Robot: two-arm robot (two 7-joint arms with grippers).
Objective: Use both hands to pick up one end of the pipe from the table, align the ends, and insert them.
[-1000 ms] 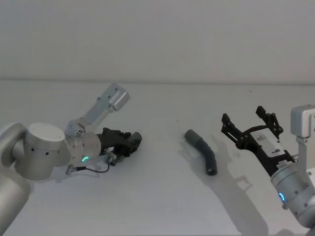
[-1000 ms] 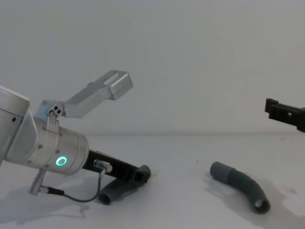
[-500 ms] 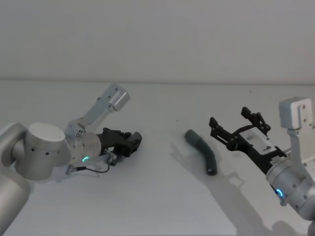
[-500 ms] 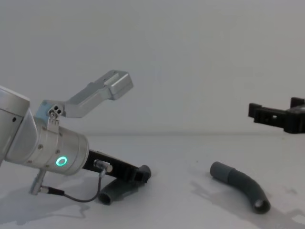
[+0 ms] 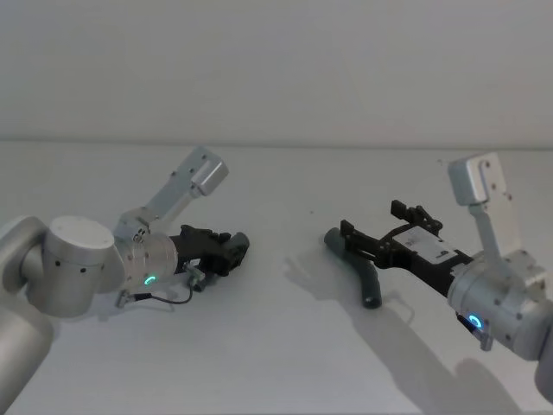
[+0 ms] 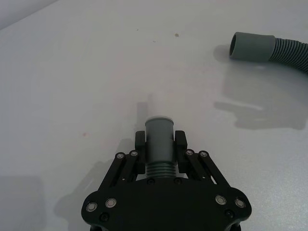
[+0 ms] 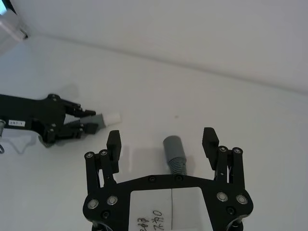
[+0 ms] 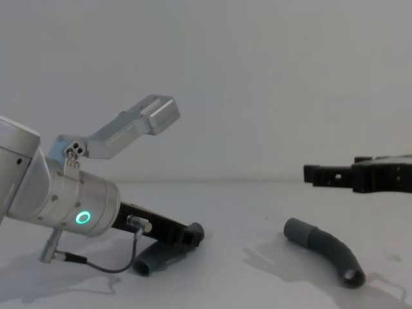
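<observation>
Two halves of a ribbed pipe wait to be joined on a white table [image 5: 259, 354]. At the robot's left, the left gripper [image 6: 160, 141] sits low on the surface with its fingers pressed against the first hose piece [image 6: 160, 134], whose white stub tip [image 7: 113, 117] juts out beyond them toward the middle. The right gripper [image 7: 162, 136] hangs with its fingers spread wide above the second hose piece [image 8: 325, 246]. That piece lies loose on the table, well apart from the first, its socket cuff [image 6: 252, 46] turned toward the stub. The trouble from here looks likeliest on the right. The loose piece is curved and ribbed, and fingers closing off its centre line could roll or skate it across the smooth surface rather than trap it. A descent taken too deep would put the fingertips into the table. From the right wrist camera the jaws straddle the cuff end. A grip landing on the cuff itself might squeeze the socket mouth out of round, or leave too little of it free to take the stub. Even a good pick could let the bend swing in the fingers, so the socket points off-axis. On the left, only a short length shows beyond the fingers. If the two ends meet askew, the stub would likely butt the cuff's rim and be pushed back through the grip instead of seating.
</observation>
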